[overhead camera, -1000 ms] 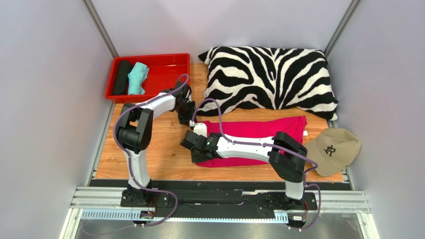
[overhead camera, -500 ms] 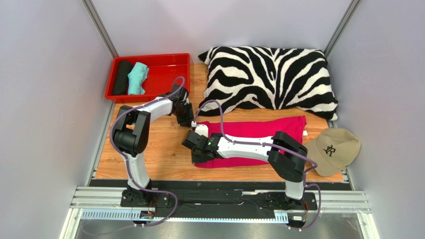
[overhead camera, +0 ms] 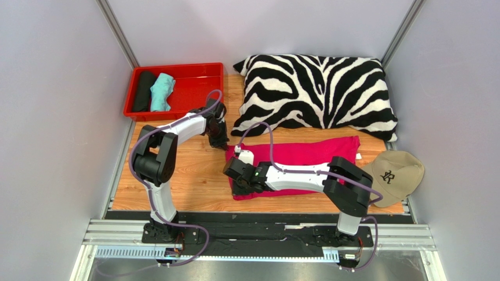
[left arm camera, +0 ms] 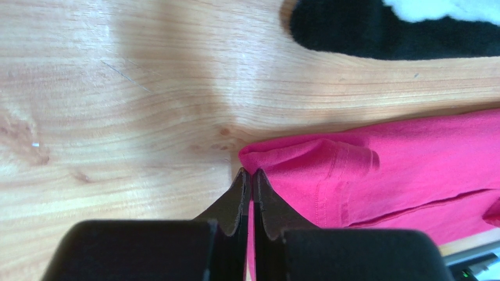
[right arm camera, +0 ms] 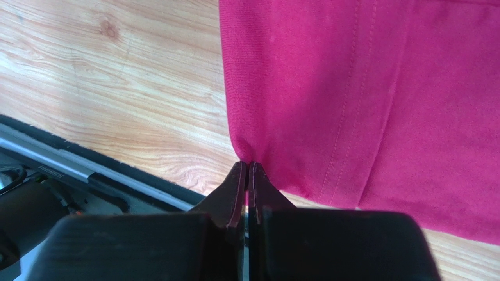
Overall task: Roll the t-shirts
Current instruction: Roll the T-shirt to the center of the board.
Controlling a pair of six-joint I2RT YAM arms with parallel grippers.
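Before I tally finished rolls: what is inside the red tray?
A black roll and a teal roll lie side by side at the left end of the red tray; the rest is bare red floor. Whatever lies under the rolls is covered.

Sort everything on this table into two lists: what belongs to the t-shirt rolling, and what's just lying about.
Belongs to the job: pink t-shirt, pinched at two corners by the left gripper and right gripper; teal roll and black roll in the red tray.
Just lying about: zebra pillow; beige cap.
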